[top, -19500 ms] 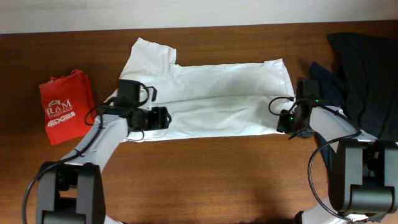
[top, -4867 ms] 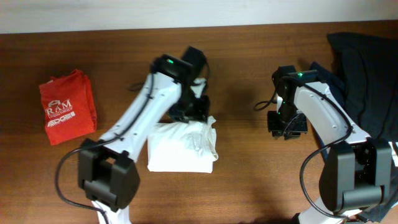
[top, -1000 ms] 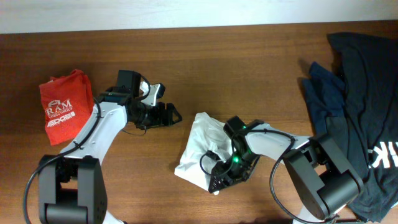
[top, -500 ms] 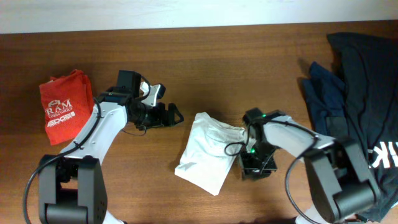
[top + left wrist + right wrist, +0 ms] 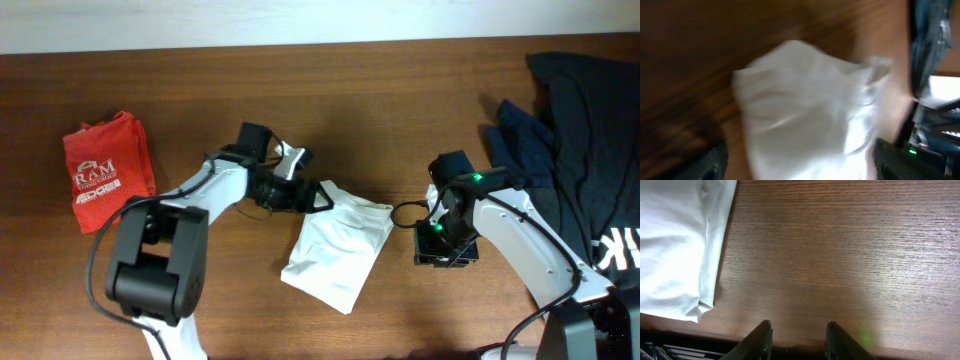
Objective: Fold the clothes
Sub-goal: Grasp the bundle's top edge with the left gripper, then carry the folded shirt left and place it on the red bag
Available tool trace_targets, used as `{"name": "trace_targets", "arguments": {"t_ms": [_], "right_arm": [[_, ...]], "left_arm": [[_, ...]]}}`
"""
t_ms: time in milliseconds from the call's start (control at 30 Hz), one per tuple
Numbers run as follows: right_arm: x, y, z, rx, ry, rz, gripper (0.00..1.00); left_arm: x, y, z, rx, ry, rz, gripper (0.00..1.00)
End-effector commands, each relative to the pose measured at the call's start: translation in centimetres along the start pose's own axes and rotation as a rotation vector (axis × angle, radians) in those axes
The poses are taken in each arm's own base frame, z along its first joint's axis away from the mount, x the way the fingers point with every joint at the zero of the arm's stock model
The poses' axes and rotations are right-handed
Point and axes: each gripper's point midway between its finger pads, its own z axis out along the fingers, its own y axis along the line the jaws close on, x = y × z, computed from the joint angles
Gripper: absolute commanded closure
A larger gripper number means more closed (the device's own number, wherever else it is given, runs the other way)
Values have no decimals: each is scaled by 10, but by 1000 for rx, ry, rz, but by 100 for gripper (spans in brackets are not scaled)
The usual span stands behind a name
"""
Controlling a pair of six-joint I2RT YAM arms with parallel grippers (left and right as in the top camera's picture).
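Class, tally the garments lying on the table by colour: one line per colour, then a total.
White shirt: 1
Red shirt: 1
Navy garment: 1
Black garment: 1
Total: 4

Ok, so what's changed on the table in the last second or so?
The right gripper slid right, off the white shirt, and is open over the table. The left gripper moved right to the shirt's upper-left corner, open. The red shirt and dark pile stayed put.
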Motion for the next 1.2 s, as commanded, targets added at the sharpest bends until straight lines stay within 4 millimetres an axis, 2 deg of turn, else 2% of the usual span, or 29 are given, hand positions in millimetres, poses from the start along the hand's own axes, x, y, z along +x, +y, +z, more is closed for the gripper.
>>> {"name": "trace_targets", "arguments": {"t_ms": [0,33,133,233,300,367,433,500,567,633,700,833,933,1000,1167], "right_arm": [[-5,-2,-7,10,-36,-10,61],[-5,-2,-7,10,-36,-10,61],[-5,-2,-7,11,-36,-10,61],[-5,-3,-7,17,-37,-10,61],[-6,-5,-7,26,-40,-9,61],[-6,-7,-8,36,-42,-9,61],[-7,-8,-8,46,-45,-9,61],[-8,-8,-8,46,-49,-9,61],[-8,-8,-8,46,-50,-10,61],[-8,-8,-8,45,-50,-10,61],[-8,-8,-8,45,-50,-10,61],[-8,-8,-8,45,-50,-10,61],[-8,-8,-8,45,-50,-10,61],[-8,-8,-8,46,-49,-9,61],[-8,-8,-8,45,-49,-9,60]], "left_arm": [[36,-4,41,47,139,-14,28],[40,-9,47,50,154,2,34],[36,-1,49,-26,152,29,100],[19,14,35,-108,114,24,99],[-2,33,3,-233,61,2,100],[-20,49,-37,-351,-4,-21,100],[-38,64,-95,-463,-114,-56,100],[-44,74,-152,-534,-226,-101,100],[-41,87,-203,-604,-319,-156,100],[-29,108,-261,-692,-423,-238,100],[-18,125,-300,-737,-502,-301,100],[-13,150,-343,-773,-623,-347,100],[-21,150,-359,-730,-698,-319,100],[-21,153,-377,-753,-733,-315,100],[-25,158,-406,-797,-805,-292,100]]}}
